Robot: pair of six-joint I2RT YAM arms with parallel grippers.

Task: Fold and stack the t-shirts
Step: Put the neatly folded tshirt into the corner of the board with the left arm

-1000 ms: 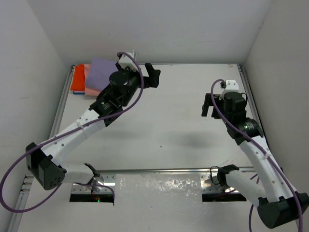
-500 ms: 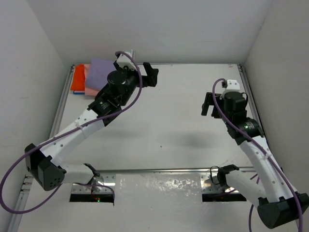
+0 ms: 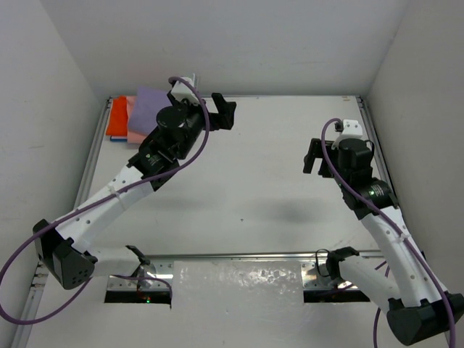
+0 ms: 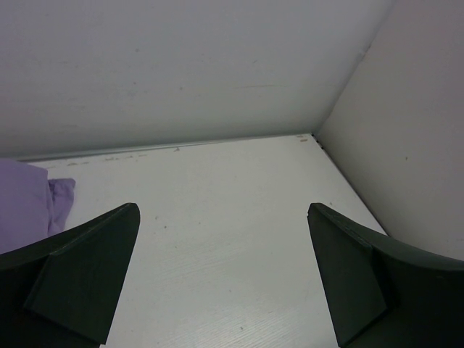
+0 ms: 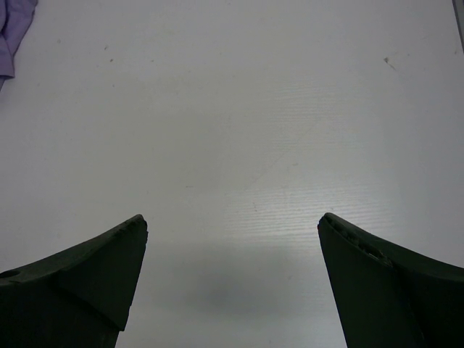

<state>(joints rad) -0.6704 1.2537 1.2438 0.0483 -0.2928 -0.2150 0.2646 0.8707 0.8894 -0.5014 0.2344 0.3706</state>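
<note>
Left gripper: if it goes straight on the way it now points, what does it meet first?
The way looks free: only bare table, then probably the back wall. The lavender t-shirt lies off to the side. Depth is unclear.

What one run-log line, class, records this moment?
left end effector: open, empty, near t-shirts | right end effector: open, empty, above table | stack: lavender t-shirt over salmon-pink t-shirt over orange-red t-shirt, far-left corner

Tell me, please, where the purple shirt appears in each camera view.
Top external: purple shirt in the far left corner of the table.
Left wrist: shirt at the left edge, halfway down.
Right wrist: shirt in the top left corner.
Shared landmark: the white table.
</note>
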